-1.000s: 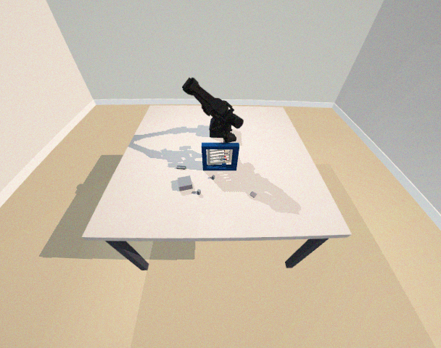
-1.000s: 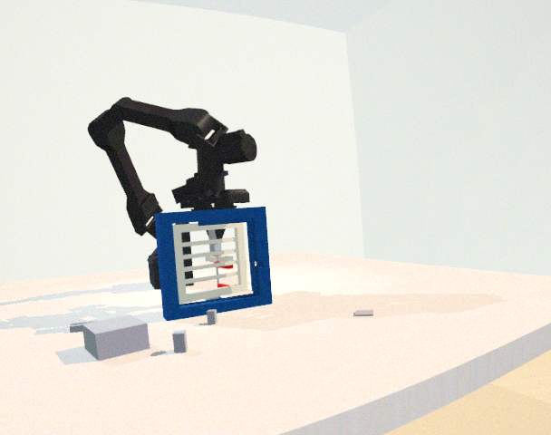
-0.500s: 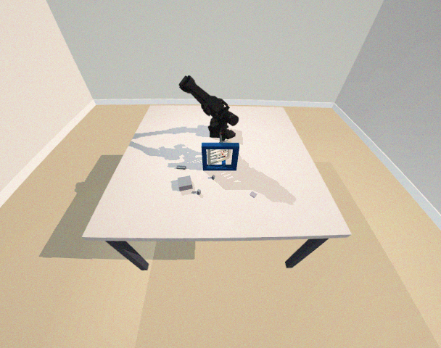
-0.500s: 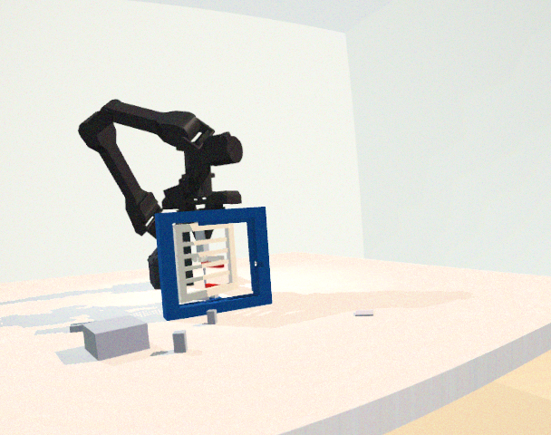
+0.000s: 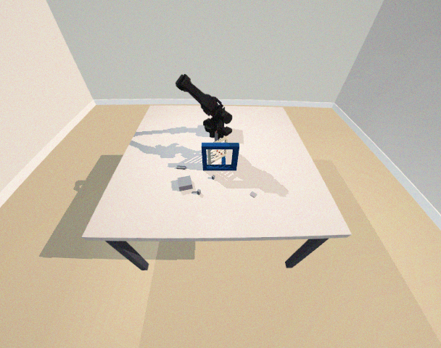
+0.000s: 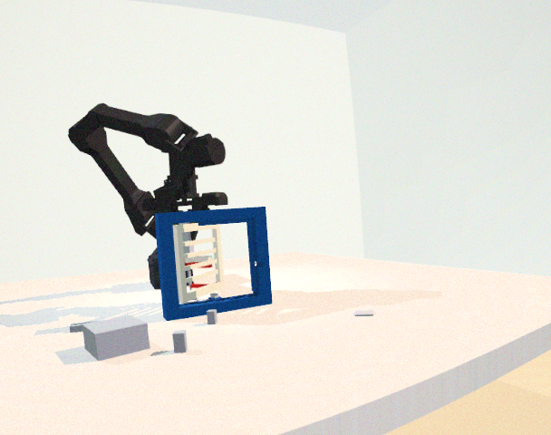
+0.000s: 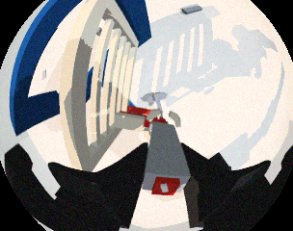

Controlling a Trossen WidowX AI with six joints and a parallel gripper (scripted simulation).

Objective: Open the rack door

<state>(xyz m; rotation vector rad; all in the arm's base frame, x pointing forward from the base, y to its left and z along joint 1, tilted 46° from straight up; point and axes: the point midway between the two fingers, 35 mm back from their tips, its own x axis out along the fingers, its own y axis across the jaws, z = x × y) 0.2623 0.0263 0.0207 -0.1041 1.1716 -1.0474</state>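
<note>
The blue rack frame (image 5: 204,156) (image 6: 262,253) (image 7: 28,103) stands upright on the white table (image 5: 213,220) (image 6: 407,346). Its cream slatted door (image 5: 217,151) (image 6: 201,255) (image 7: 105,91) is hinged on the left and stands swung partly out of the frame, towards the arm. The grey handle (image 7: 163,154), with red marks, sticks out from the door; in the exterior view its red parts (image 6: 194,284) show through the slats. My gripper (image 7: 162,146) is shut on the handle, one dark finger on each side. The black arm (image 5: 204,98) (image 6: 126,121) reaches down behind the frame, which hides the fingers in the top and exterior views.
A grey block (image 5: 184,183) (image 6: 115,335) lies in front of the frame to the left. Small grey pieces (image 5: 196,192) (image 6: 179,341) lie near it, one (image 5: 212,176) (image 6: 211,315) sits by the frame's foot, one (image 5: 252,193) (image 6: 363,312) to the right, and a flat one (image 5: 180,167) (image 7: 191,9) to the left.
</note>
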